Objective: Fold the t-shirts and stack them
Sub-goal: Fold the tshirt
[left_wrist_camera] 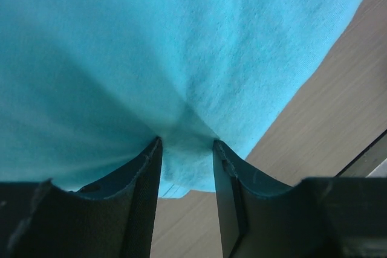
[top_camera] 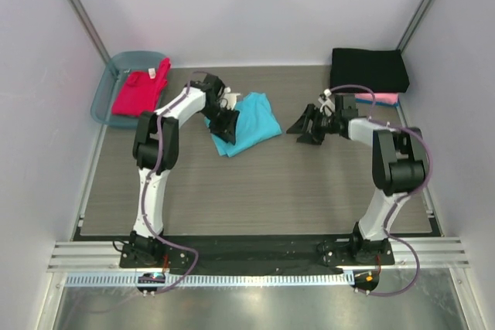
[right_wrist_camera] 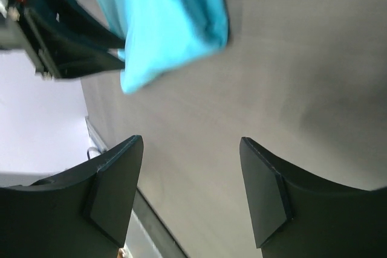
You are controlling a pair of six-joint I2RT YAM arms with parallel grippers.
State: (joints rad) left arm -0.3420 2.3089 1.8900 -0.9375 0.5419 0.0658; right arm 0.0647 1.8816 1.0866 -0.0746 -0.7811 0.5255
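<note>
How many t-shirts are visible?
5: a red one in the tub, a turquoise one central, a black one far right, a pink and a blue one at its edge; others may be hidden.

a robotics lab booth, shown by bare white walls [top_camera: 247, 5], aluminium rails [top_camera: 255, 254] and a wood-grain table [top_camera: 255, 191].

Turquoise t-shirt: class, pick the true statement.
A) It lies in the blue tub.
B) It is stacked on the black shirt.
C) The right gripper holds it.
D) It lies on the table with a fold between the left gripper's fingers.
D: the turquoise t-shirt lies on the table, and the left wrist view shows its cloth bunched between the fingers of the left gripper.
</note>
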